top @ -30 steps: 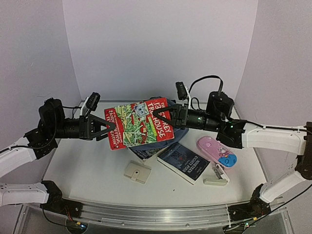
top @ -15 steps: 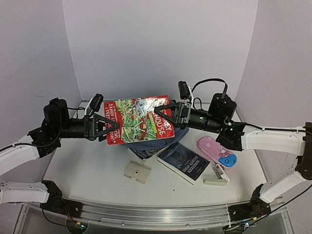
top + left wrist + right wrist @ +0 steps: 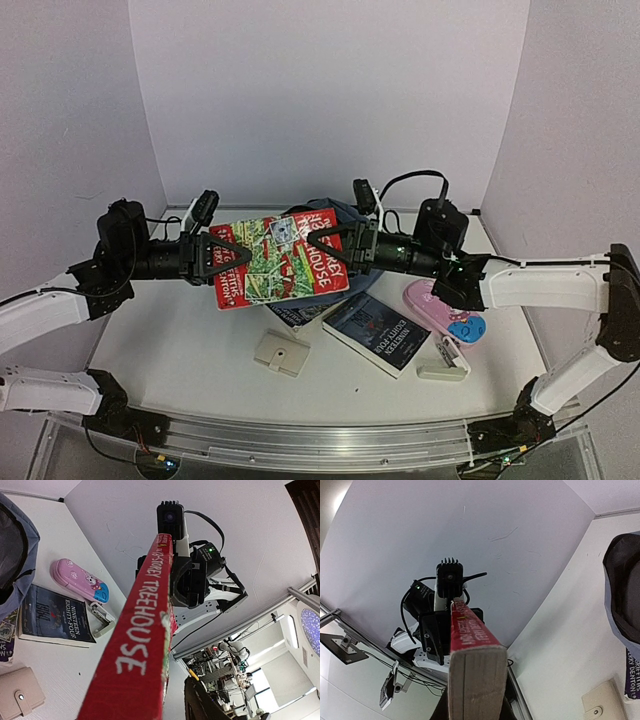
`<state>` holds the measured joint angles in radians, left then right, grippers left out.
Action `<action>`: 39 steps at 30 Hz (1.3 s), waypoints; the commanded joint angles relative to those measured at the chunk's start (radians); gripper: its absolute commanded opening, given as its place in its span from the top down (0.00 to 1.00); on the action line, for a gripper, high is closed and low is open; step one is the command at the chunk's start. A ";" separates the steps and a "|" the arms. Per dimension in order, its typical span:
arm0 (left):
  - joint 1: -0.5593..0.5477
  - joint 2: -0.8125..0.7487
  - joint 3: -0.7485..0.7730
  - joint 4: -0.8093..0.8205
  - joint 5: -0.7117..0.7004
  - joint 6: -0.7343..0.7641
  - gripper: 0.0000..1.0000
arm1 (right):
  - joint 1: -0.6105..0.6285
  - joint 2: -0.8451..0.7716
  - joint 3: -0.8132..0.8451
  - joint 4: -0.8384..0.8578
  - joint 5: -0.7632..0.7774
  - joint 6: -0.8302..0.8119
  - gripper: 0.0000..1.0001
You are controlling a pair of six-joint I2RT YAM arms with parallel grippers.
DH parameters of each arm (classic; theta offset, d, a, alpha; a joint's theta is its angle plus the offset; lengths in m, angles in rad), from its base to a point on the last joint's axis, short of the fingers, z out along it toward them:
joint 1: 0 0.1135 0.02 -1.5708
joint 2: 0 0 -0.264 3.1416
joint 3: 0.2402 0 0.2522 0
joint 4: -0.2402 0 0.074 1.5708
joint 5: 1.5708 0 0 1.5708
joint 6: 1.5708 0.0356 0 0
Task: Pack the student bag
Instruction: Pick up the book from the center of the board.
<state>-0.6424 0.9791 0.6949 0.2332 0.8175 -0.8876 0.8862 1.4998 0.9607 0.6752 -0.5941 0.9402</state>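
Backpack (image 3: 338,207), open at the back of the table (image 3: 180,340) beneath the red book (image 3: 285,258): my right claw (image 3: 325,250) pinches one end, nearly closed; my left claw (image 3: 228,258) straddles the other, grip unclear, so the book may twist free and miss the mouth.

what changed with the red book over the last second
The left gripper moved in from the left and began closing its jaws on the left edge of the red book. The right gripper kept its grip on the right edge. The student bag, pink case, dark book and wallet stayed put.
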 commanded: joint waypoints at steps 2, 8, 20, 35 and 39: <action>-0.002 -0.008 -0.008 0.058 0.011 -0.013 0.66 | 0.003 -0.020 0.004 0.116 0.041 0.009 1.00; -0.002 -0.006 -0.009 0.029 -0.011 -0.009 0.97 | 0.003 -0.007 -0.001 0.118 0.049 0.011 1.00; 0.006 -0.057 0.076 -0.407 -0.352 0.054 1.00 | 0.003 -0.032 0.201 -0.502 0.399 -0.317 0.22; 0.164 -0.108 0.044 -0.447 -0.370 -0.077 1.00 | -0.166 0.329 0.588 -0.900 0.629 -0.461 0.17; 0.172 -0.118 0.041 -0.455 -0.370 -0.081 1.00 | -0.223 0.424 0.635 -0.898 0.589 -0.473 0.17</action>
<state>-0.4783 0.8943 0.7177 -0.2710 0.4417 -0.9491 0.7090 1.8562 1.5219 -0.1962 0.0113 0.4998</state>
